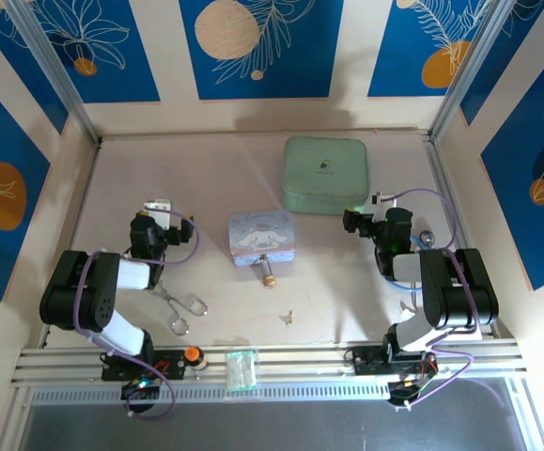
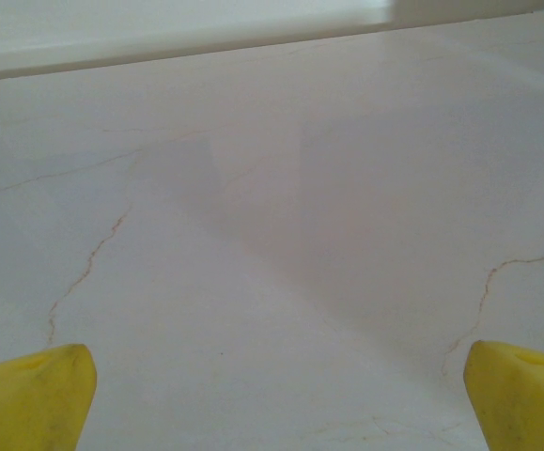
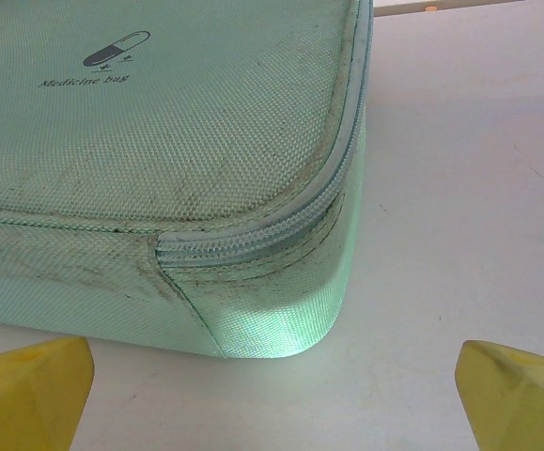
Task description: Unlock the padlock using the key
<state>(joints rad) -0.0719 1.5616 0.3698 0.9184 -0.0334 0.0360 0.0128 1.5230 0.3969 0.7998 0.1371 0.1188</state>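
The tiny brass padlock (image 1: 269, 278) lies on the table just in front of the pastel blue cartoon tin (image 1: 262, 236). A very small silvery key (image 1: 288, 318) rests nearer the front edge, a little right of the padlock. My left gripper (image 1: 161, 209) is at the left of the table, well away from both; its yellow fingertips (image 2: 32, 395) stand wide apart over bare tabletop, open and empty. My right gripper (image 1: 373, 209) is at the right, beside the near right corner of a green pouch; its fingertips (image 3: 27, 390) are also spread open with nothing between them.
A mint-green zipped medicine bag (image 3: 159, 141) lies at the back right (image 1: 325, 175). Silver scissors (image 1: 182, 308) lie by the left arm. A small clear packet (image 1: 241, 366) and an orange knob (image 1: 192, 354) sit on the front rail. Walls enclose the table on three sides.
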